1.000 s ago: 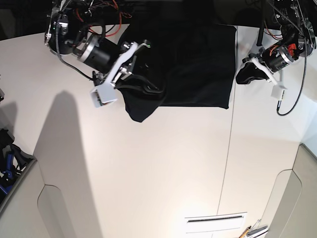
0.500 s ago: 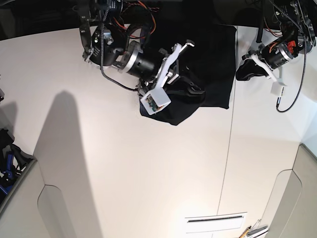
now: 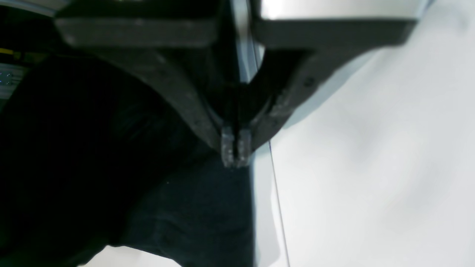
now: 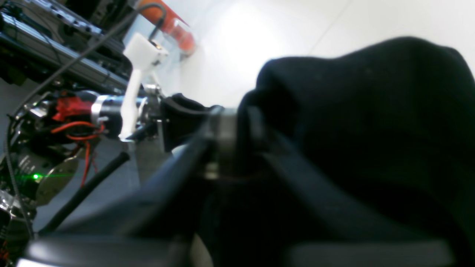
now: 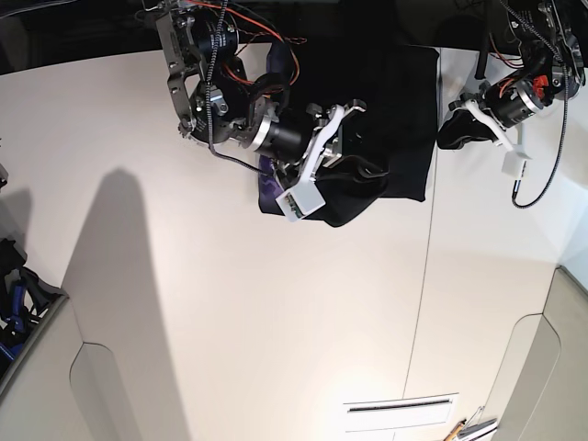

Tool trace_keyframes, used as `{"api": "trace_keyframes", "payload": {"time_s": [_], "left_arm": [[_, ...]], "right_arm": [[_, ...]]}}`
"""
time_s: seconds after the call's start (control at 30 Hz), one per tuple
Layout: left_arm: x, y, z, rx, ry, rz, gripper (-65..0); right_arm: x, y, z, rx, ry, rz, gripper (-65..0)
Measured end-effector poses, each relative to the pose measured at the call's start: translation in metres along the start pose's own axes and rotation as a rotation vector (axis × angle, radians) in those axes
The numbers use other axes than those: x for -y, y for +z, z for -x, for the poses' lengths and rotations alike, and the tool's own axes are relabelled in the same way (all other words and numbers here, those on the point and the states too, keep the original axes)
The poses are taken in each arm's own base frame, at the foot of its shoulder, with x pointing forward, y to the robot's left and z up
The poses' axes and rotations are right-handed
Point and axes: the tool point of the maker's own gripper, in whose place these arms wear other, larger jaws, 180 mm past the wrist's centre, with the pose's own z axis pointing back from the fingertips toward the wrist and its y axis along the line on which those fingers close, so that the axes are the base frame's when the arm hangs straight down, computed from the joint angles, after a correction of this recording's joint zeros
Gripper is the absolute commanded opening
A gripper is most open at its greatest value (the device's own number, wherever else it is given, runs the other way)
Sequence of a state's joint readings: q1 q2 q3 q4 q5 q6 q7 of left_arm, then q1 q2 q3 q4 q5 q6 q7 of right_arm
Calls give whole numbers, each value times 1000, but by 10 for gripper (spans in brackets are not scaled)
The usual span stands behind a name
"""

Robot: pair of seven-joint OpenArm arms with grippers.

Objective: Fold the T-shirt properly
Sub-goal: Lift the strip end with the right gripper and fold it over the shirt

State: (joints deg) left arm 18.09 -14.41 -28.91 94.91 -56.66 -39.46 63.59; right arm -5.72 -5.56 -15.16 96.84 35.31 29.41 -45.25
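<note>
Nearest me in base view, my right gripper (image 5: 354, 156) is clamped on a bunched fold of the T-shirt (image 5: 395, 110), lifted above the table (image 5: 276, 322) w/ purple print showing at its near-left edge; I judge that's to carry one side across. Left gripper (image 3: 235, 148), just right of the shirt, jaws pressed together, empty: parked, I judge. Count: 1 shirt, 2 grippers.

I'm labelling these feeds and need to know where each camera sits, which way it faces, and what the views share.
Base: high overhead, looking down on the table, both arms, the T-shirt.
Left wrist: behind the left gripper, shut and empty, beside the cloth edge.
Right wrist: behind the right gripper, shut on bunched black cloth, facing the other arm.
Shared: T-shirt and white table.
</note>
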Motion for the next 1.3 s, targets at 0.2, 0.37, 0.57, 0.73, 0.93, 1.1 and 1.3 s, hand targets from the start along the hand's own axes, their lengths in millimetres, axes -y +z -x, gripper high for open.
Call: {"api": "trace_keyframes", "payload": {"time_s": [0.2, 0.37, 0.57, 0.73, 0.93, 1.1, 1.3], "left_arm": [[0, 0, -1, 5, 0, 0, -650], [0, 0, -2, 11, 0, 0, -650], [0, 0, -2, 11, 0, 0, -650], [12, 1, -16, 86, 36, 69, -650], [28, 8, -29, 151, 95, 174, -596], [51, 16, -37, 165, 135, 316, -447], [59, 19, -31, 111, 99, 330, -444]], "right_arm": [[-40, -14, 3, -20, -12, -137, -380], [-65, -25, -2, -31, 30, -210, -381], [-67, -16, -20, -31, 175, -159, -381], [-55, 14, -54, 0, 370, 9, -381], [10, 65, -82, 32, 363, 350, -386], [77, 120, -74, -3, 293, 596, -390], [118, 174, -55, -19, 191, 768, -390]]}}
